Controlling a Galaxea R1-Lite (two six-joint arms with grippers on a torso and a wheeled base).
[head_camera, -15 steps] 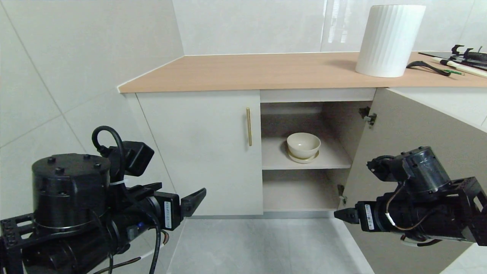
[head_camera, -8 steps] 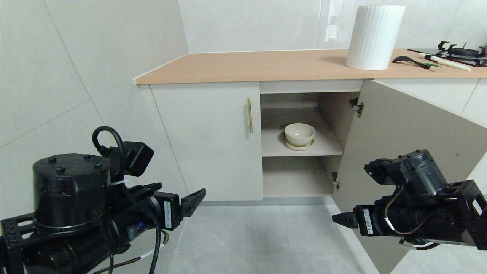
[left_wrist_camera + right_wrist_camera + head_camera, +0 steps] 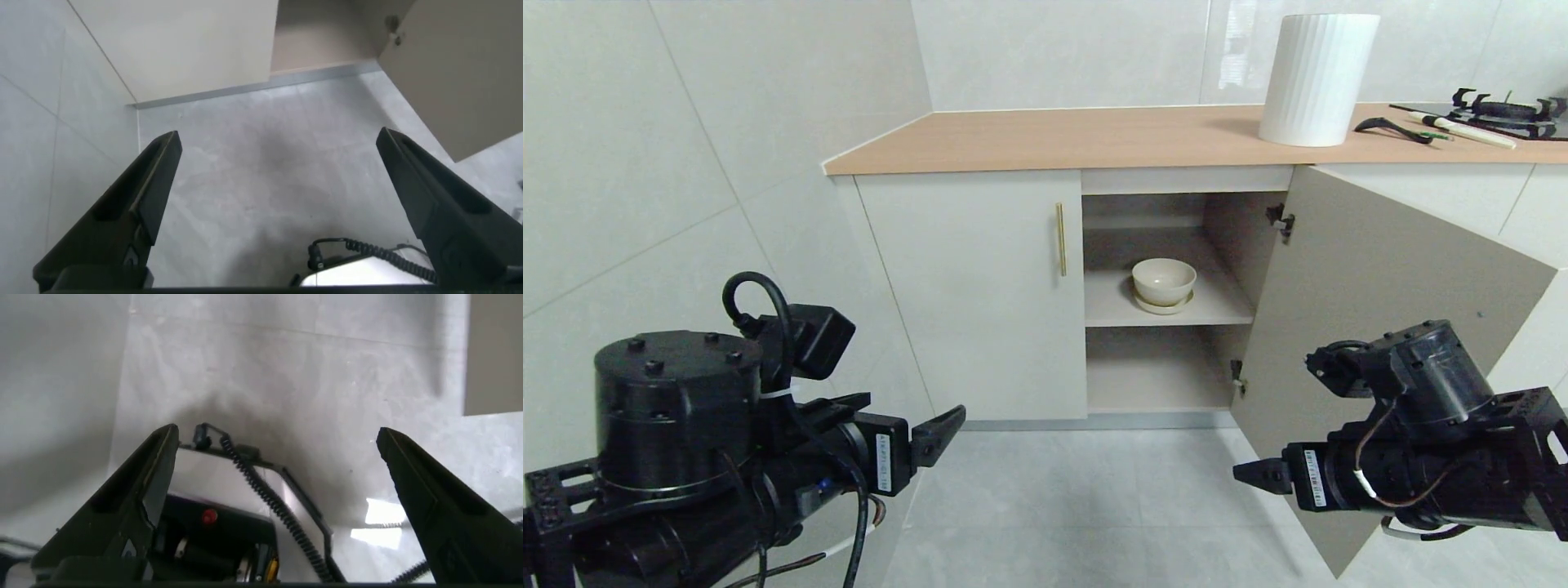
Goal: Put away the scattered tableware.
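Cream bowl (image 3: pixel 1164 282) on shelf (image 3: pixel 1111 304) | well apart from left fingers (image 3: pixel 939 429), right fingers (image 3: pixel 1255 475) | both spread

left arm's white label (image 3: pixel 883 462), right arm's white label (image 3: pixel 1313 478), print on both too small to read

The surface (image 3: pixel 1054 135) looks like matt pale wood. The cabinet door (image 3: pixel 980 286) is smooth and matt, its handle (image 3: pixel 1061 238) brass-coloured metal. The bowl (image 3: pixel 1164 280) looks like glossy ceramic; the wall tiles (image 3: pixel 1054 49) shine.
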